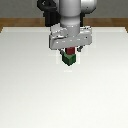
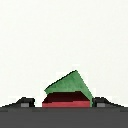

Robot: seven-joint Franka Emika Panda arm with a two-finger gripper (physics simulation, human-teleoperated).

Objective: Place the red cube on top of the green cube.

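Note:
The red cube point(image 1: 71, 51) sits between the fingers of my gripper point(image 1: 70, 53), which is open around it. It is directly over the green cube point(image 1: 69, 60), which stands on the white table near the middle. The two cubes look in contact or nearly so; no gap shows. In the wrist view the red cube point(image 2: 66, 101) lies between the two dark fingertips point(image 2: 23, 103). The green cube point(image 2: 71, 83) shows beyond it, turned at an angle to the red one. My gripper point(image 2: 64, 105) sits at the frame's lower edge.
The white table point(image 1: 30, 90) spreads all around the cubes. A wooden floor strip point(image 1: 15, 22) shows past its far edge. The arm's body point(image 1: 70, 15) rises straight above the cubes.

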